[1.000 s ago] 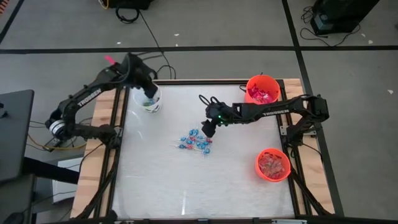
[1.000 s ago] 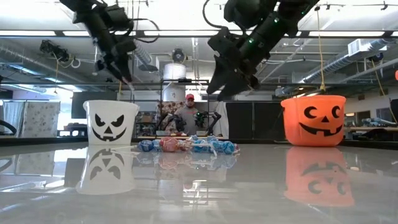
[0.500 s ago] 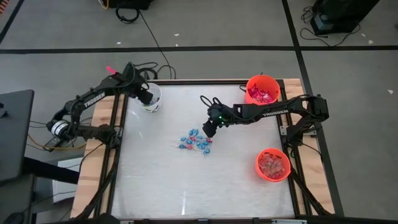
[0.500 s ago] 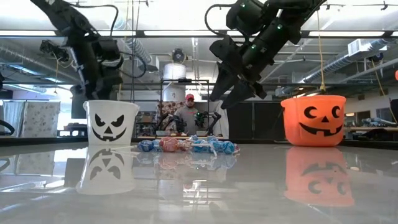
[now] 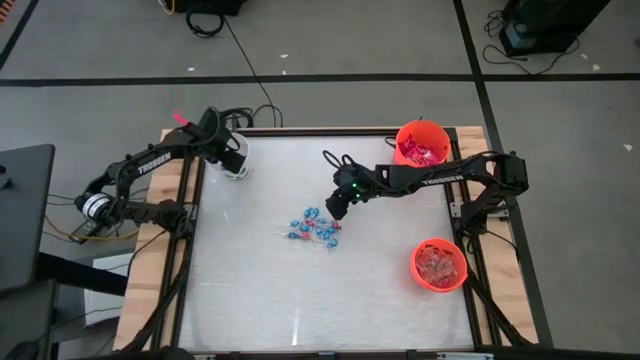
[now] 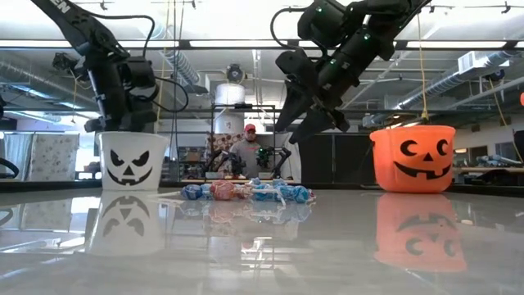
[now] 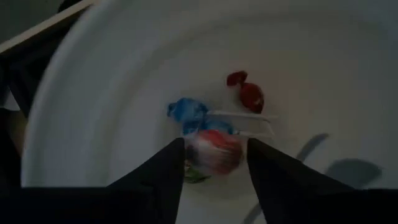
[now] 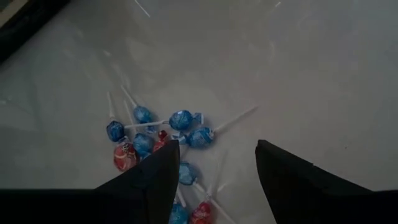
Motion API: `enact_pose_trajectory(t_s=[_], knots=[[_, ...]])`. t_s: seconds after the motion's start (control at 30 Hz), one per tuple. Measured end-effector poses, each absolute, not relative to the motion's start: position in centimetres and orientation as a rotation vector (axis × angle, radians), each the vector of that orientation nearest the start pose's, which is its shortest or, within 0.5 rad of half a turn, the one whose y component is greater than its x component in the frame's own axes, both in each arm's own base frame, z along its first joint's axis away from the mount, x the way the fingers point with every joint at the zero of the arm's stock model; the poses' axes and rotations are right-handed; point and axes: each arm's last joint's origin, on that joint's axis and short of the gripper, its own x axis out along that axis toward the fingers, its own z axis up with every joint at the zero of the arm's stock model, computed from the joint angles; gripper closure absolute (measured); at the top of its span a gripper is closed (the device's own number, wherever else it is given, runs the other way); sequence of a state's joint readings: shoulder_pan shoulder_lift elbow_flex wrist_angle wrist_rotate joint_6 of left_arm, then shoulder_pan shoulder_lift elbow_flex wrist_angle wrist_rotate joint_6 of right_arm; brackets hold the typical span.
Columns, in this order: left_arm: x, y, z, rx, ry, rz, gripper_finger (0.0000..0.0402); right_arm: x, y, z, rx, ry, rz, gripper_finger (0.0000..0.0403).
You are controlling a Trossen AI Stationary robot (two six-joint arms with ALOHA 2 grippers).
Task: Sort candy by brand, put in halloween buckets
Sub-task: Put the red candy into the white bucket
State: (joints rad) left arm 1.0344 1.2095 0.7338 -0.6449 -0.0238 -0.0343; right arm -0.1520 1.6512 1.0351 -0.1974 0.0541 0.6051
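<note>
My left gripper (image 5: 231, 155) reaches down into the white bucket (image 6: 135, 161) at the table's far left. In the left wrist view its fingers stand apart on either side of a blurred red, white and blue lollipop (image 7: 213, 154). A blue lollipop (image 7: 186, 112) and a red one (image 7: 250, 94) lie on the bucket's floor. My right gripper (image 5: 337, 208) hangs open, tilted down, above a pile of blue and red lollipops (image 8: 163, 138) lying at mid-table (image 5: 312, 230). My left gripper (image 7: 216, 144) has the blurred lollipop level with its fingertips, inside the white bucket. I cannot tell whether either finger touches it. The fingers come from above, pointing down into the bucket.
An orange bucket (image 5: 400, 138) with red packets stands at the far right. Another orange bucket (image 5: 417, 264), also holding candy, stands nearer on the right. The low view shows an orange jack-o'-lantern bucket (image 6: 413, 160). A person sits in the room beyond the table.
My left gripper has come down from above the white bucket into its mouth, moving toward the table's left edge. The bucket has slid slightly toward that edge. My right gripper has stayed over the lollipop pile.
</note>
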Motion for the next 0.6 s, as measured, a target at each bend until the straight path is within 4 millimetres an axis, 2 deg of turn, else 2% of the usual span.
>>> enact_pose_trajectory(t_s=[0.17,0.3,0.47,0.6], knots=[[11.1,18.8,21.7,-0.586,0.995,0.963,0.0183,33.9,-5.0,20.4,0.636,0.729,-0.434,0.0183],[11.4,19.1,23.9,-0.587,0.976,0.949,0.0163,34.0,-4.0,20.4,0.625,0.74,-0.408,0.0183],[11.9,19.0,27.6,-0.583,0.874,0.863,0.0157,33.6,-3.0,20.0,0.597,0.818,-0.368,0.0183],[12.8,17.6,29.8,-0.516,0.815,0.762,0.0162,33.2,-2.1,19.5,0.513,0.912,-0.244,0.0187]])
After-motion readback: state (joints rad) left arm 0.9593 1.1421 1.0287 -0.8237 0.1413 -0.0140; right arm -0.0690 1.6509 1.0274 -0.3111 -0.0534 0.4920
